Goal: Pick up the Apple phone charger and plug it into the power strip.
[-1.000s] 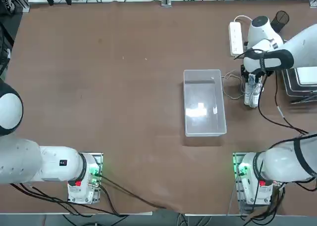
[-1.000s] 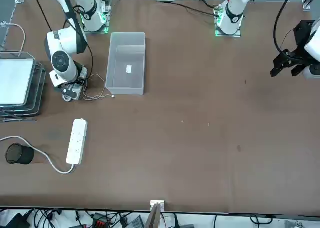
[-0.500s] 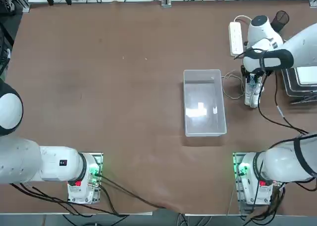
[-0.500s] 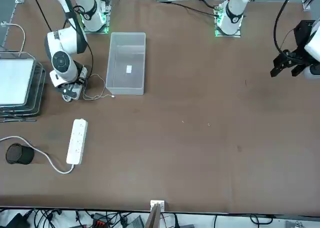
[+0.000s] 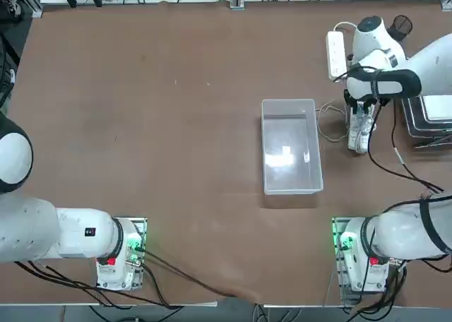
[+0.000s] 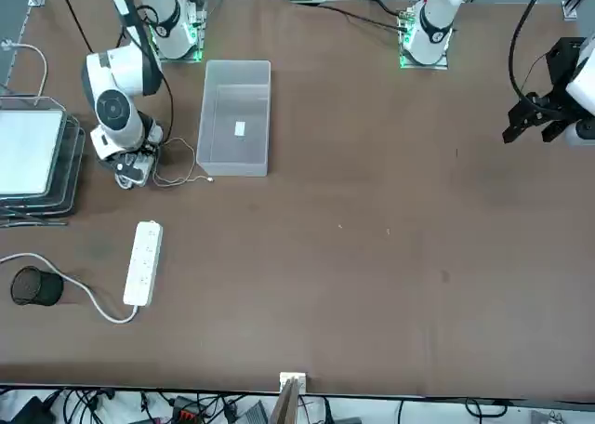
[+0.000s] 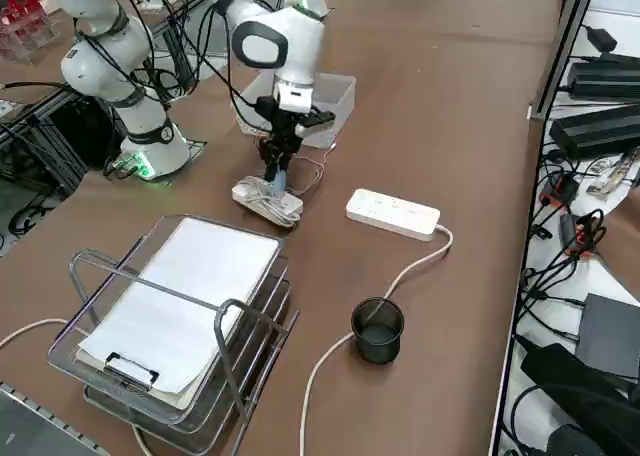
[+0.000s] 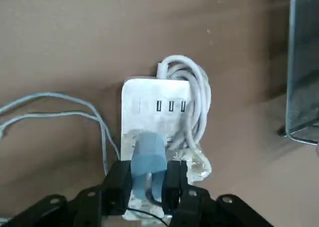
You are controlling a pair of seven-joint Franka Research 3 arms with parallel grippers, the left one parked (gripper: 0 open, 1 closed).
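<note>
Since 1 s ago, the right arm's wrist is seen shifted slightly toward the table's far edge in the top view, while the charger, strip and bin are unmoved. In the top view, the right gripper is lowered over a white bar wound with cord, right of the clear plastic bin; the power strip lies farther back, well apart, beside a black cup. In the front view, the gripper is seen at the left, with the charger's thin cable looping toward the bin, and the strip nearer the camera with its thick cord curving off. In the right side view, the gripper is pointed down at a tilt onto the wound bar, between the bin and a wire tray holding a clipboard; the strip lies just beyond. In the right wrist view, the 2 fingers are clamped on the Apple phone charger, a pale plug block held just above the wound bar, whose 3 slots are visible.
</note>
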